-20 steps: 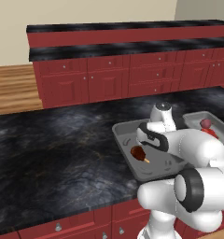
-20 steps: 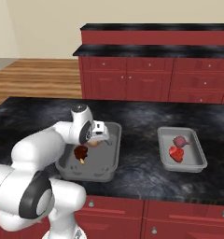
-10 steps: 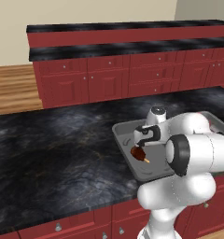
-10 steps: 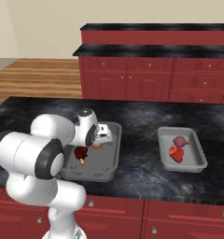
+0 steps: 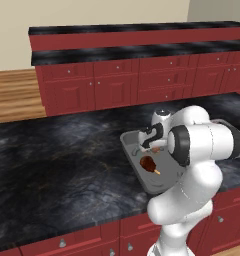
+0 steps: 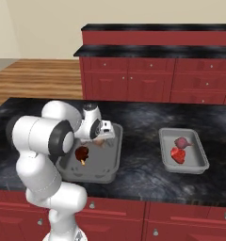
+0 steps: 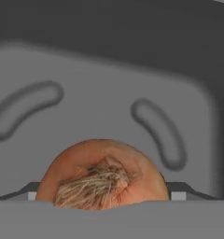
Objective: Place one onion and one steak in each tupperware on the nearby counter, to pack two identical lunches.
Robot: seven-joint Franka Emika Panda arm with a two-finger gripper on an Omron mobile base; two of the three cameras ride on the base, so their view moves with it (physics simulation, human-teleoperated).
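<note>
Close in, hand view: brown onion (image 7: pixel 102 179), root end up, low between the fingers (image 7: pixel 183 189), one tip showing at each side of it. Grey ribbed floor of a container beyond. Cannot tell whether clamped on the onion or just let go; tips flank it closely, contact not readable.

Left base view: hand down inside the big tupperware (image 5: pixel 142 182), toward its far end, onion right under it at floor level. Dark steak (image 5: pixel 148 163) on the same floor, nearer the front, just beside the onion, apart from it.

Change over the last second: arm (image 5: pixel 202 142) folded, elbow swung round in front of the cameras, hand lowered from above the rim to inside the walls. Steak unmoved. Base not driven; counter (image 5: pixel 57 160) and background sit the same.

Further right, right base view: small tupperware (image 6: pixel 199 162), well apart from the big one, with red steak (image 6: pixel 177 155) and pink onion (image 6: pixel 181 142) in it, touching or nearly so.

Far back: red cabinets (image 5: pixel 117 85), nothing of the task there.

Reading: last item being set down. With the onion released in the big container, both lunches would hold one onion, one steak. Remaining, by judgement: let go, lift clear without dragging the onion out.
</note>
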